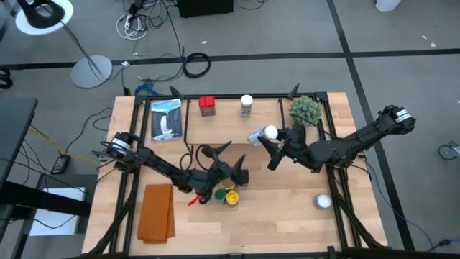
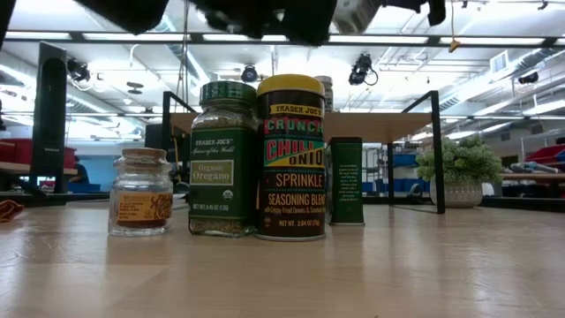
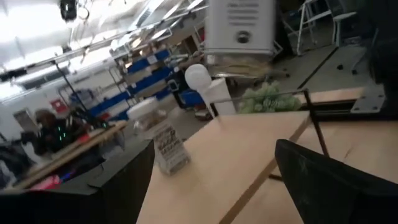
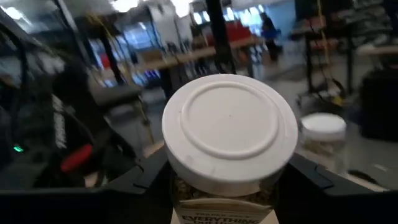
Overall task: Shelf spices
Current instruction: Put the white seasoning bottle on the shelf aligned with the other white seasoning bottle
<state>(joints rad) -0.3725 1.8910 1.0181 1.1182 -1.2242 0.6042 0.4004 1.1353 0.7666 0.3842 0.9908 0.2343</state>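
Observation:
Several spices stand together on the table: a tan-lidded glass jar (image 2: 141, 192), a green-lidded oregano jar (image 2: 224, 159), a yellow-lidded jar (image 2: 291, 157) and a dark box (image 2: 345, 181). My left gripper (image 1: 228, 164) hovers open just above and behind them, nothing between its fingers (image 3: 124, 180). On the shelf (image 1: 230, 122) stand a red tin (image 1: 207, 106) and a white-lidded jar (image 1: 246, 105). My right gripper (image 1: 277, 144) is shut on another white-lidded jar (image 1: 269, 134) over the shelf's near edge. My right gripper pinches the white-lidded jar by its body just under the lid (image 4: 186, 186), one finger on each side. The fingers come about level from the table's right side. The jar is lifted clear of the shelf, lid up and tilted a little.
A blue-and-white packet (image 1: 167, 119) lies left of the shelf and a green plant ball (image 1: 305, 109) right of it. An orange cloth (image 1: 157, 212) lies near the table's left front, a white round object (image 1: 323, 202) at the right front.

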